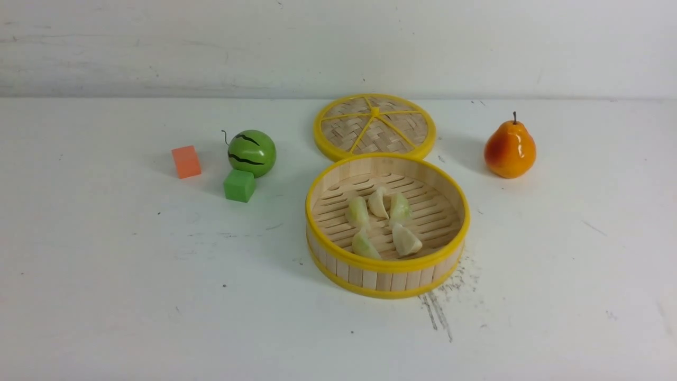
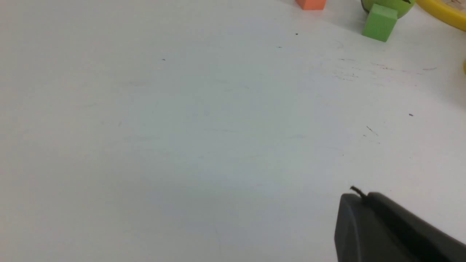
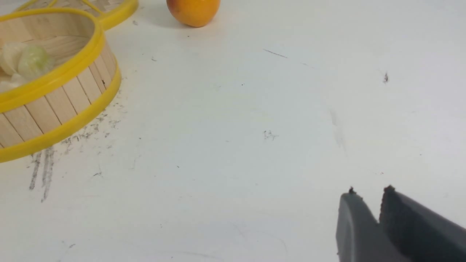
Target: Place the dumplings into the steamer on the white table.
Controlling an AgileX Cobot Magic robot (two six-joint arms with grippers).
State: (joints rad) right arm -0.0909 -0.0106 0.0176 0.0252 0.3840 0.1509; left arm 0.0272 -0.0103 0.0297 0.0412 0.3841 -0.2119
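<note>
**Five dumplings sitting in the steamer, both claws empty over bare counter**

While neither claw is showing in the front view, the steamer (image 1: 387, 225) is standing on the counter (image 1: 132, 296) with five dumplings (image 1: 383, 222) lying on its slatted floor. Its lid (image 1: 374, 127) is lying just behind, touching the rim.

Seen from the left wrist, the left claw (image 2: 358, 194) is hovering closed and empty, with a green cube (image 2: 379, 22) and an orange cube (image 2: 310, 3) sitting well ahead of it.

Seen from the right wrist, the right claw (image 3: 369, 193) is hovering with its tips nearly together, gripping nothing; the steamer (image 3: 51, 83) is standing well apart from it, a pear (image 3: 193, 11) farther off.
</note>
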